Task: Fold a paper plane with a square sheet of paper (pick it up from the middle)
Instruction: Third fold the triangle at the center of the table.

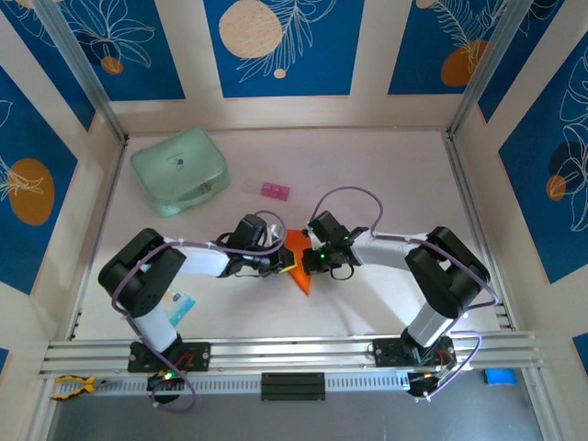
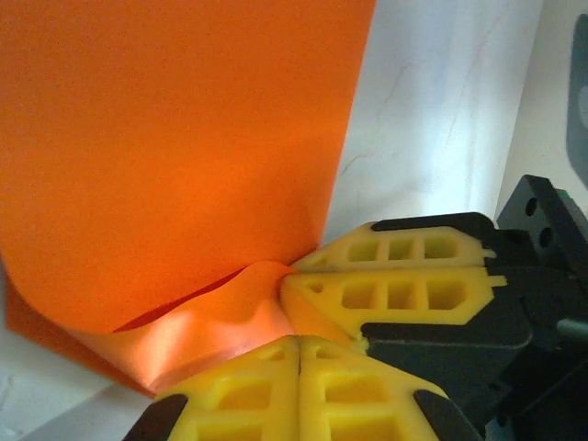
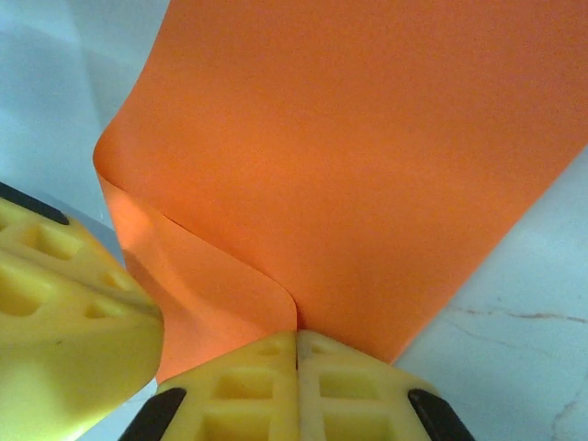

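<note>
Left claw (image 2: 299, 344) and right claw (image 3: 296, 336), both closed, pinch the bright orange sheet of paper (image 3: 367, 138), softly curled over.

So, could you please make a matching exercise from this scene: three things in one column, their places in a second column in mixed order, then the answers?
Things
1. thin bright orange sheet of paper
2. mint-green rounded case
3. small pink block

Places
A. far left part of the table
B. lying alone, beyond both arms
C. pinched by the shut left gripper and the shut right gripper

Pairs: 1-C, 2-A, 3-B
</note>
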